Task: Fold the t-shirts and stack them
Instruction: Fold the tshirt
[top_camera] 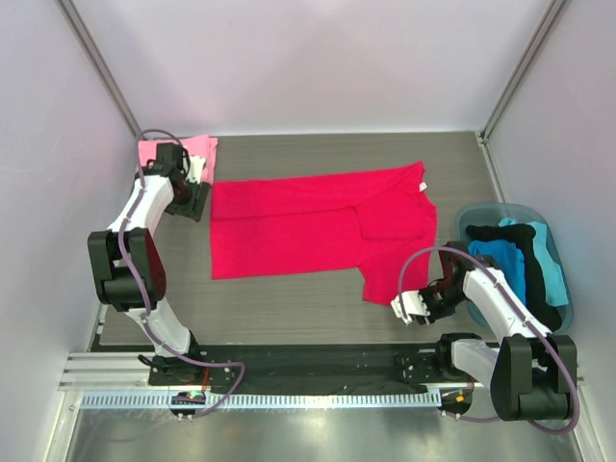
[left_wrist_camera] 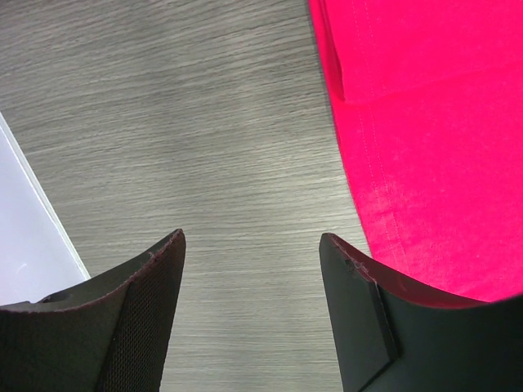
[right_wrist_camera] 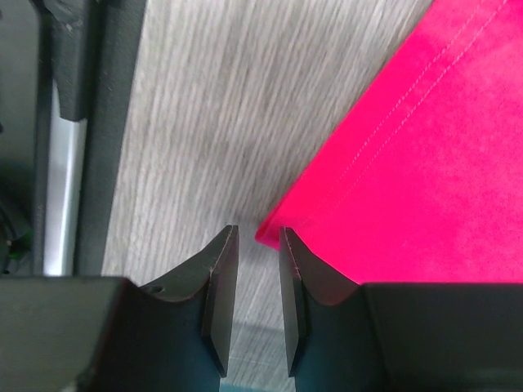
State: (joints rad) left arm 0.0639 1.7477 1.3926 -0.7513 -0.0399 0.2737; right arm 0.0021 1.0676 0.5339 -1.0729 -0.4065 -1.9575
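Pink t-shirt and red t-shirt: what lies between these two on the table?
In the top view, the left gripper sits between the pink t-shirt and the red t-shirt, above the table.

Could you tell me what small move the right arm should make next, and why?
Probably ease the right gripper forward and close on the corner of the red t-shirt: the jaws stand slightly apart, with that corner just beyond the tips, ungripped.

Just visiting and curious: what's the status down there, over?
Left gripper open, empty, beside red t-shirt edge. Right gripper barely open, empty, at its near corner. Pink t-shirt far-left corner. Nothing in the way.
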